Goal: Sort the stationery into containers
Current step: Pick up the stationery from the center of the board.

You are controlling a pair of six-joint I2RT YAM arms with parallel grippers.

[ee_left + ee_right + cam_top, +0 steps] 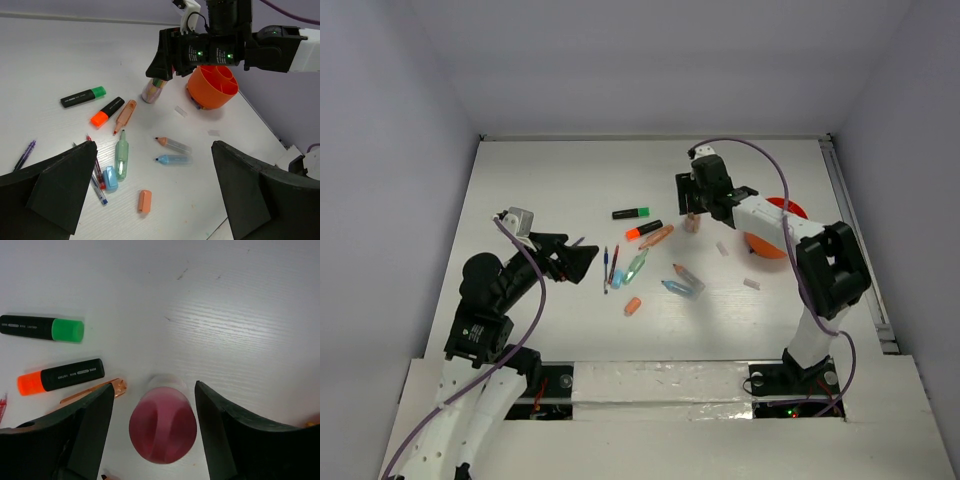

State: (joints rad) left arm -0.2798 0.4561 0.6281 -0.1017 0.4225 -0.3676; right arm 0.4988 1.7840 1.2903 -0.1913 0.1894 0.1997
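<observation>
Though tiny overhead, pink cup [162, 432] between fingers [75, 435]

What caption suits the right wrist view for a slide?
Open right gripper straddling an upright pink translucent cylinder, green-capped black highlighter lying nearby.

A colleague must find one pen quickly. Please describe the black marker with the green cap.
On the white table, look left of the round orange plastic holder to the scattered pens in the middle. The black marker with the green cap lies at their far edge, next to a black marker with an orange cap; only its cap is green.
</observation>
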